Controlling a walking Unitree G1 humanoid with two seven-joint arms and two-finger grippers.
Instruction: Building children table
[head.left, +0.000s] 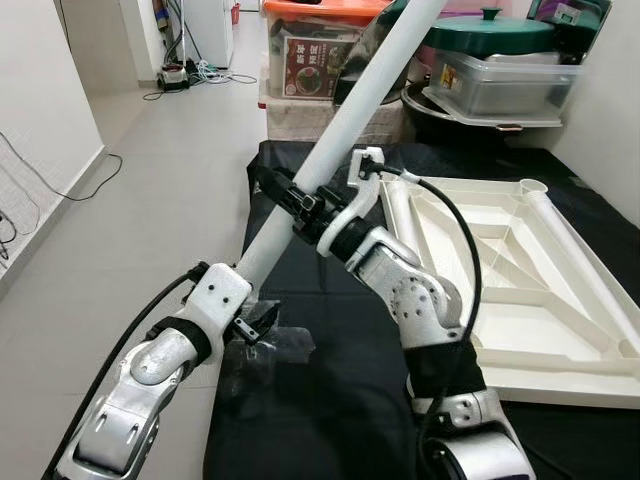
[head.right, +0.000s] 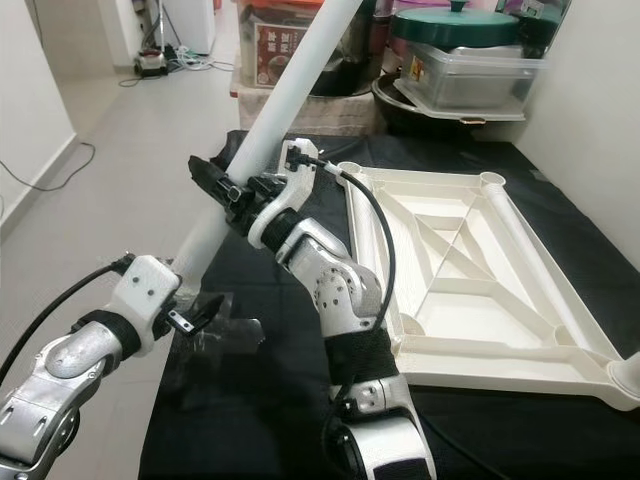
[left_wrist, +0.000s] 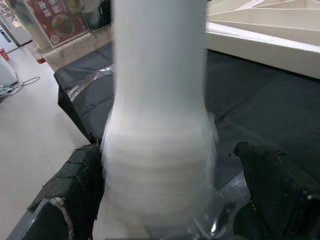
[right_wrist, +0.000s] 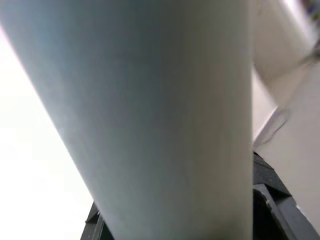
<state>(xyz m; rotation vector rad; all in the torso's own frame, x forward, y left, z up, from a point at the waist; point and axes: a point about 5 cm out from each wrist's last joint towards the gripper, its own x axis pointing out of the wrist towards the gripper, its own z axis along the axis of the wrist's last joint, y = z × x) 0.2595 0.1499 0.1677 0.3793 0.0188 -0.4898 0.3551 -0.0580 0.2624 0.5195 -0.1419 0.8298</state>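
Observation:
A long white table leg slants up from lower left to the top middle. My right gripper is shut on it partway up, black fingers wrapped round the tube. My left gripper is at the leg's thick lower end. Its fingers straddle that end, one finger against it and the other a little apart. The upturned white tabletop lies on the black cloth to the right, ribs facing up.
The black cloth covers a low surface, with crumpled clear plastic under my left gripper. Another white tube lies along the tabletop's right side. Storage boxes and pots stand behind. Grey floor lies to the left, with cables by the wall.

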